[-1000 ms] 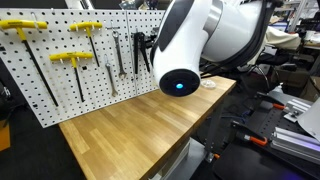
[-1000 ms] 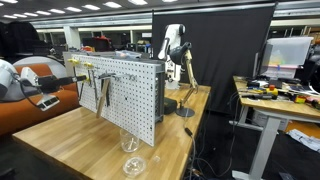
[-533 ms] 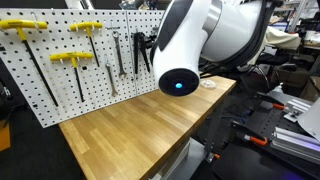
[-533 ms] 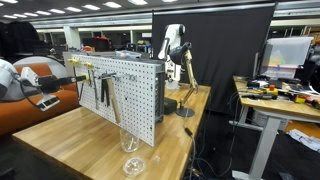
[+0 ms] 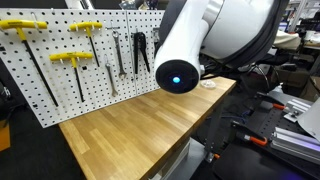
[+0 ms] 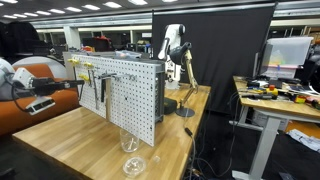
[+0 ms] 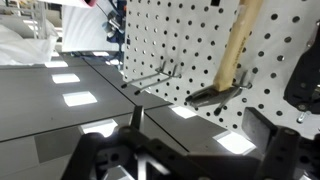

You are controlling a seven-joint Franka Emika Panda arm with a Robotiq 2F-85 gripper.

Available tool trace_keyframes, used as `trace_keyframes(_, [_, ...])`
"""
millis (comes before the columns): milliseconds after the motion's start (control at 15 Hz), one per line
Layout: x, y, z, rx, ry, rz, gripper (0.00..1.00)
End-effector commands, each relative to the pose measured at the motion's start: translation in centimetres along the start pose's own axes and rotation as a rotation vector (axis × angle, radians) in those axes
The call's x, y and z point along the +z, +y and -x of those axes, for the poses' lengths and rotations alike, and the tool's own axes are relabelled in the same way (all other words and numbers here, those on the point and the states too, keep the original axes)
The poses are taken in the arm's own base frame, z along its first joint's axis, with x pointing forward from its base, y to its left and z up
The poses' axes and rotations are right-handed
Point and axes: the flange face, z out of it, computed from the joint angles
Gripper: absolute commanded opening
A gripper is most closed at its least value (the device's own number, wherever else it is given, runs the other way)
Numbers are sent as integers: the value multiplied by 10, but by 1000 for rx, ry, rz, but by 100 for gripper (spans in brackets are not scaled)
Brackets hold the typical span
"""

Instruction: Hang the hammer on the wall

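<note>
Wooden-handled hammer stands near-upright against the wall, head lowest in wrist view.

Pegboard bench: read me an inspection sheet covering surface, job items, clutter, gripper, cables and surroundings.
Surface: wooden table, nothing spilled seen.
Job's things: hammer rests against the white pegboard, head near metal hooks, apart from the gripper.
Clutter: yellow T-handled tools and pliers hang on the pegboard; a clear cup stands by its end.
Gripper: open, nothing between the fingers.
Cables: black cable bundle curves behind the arm.
Surroundings: black curtain, desk with a monitor.
</note>
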Motion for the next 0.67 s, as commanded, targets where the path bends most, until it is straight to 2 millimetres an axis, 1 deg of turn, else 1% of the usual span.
trace_keyframes(0, [-5,2,-3,9,-24,8,100])
trace_keyframes(133, [-7,4,-9,22,-42,10,100])
trace_keyframes(600, [-4,6,-8,21,-49,12,100])
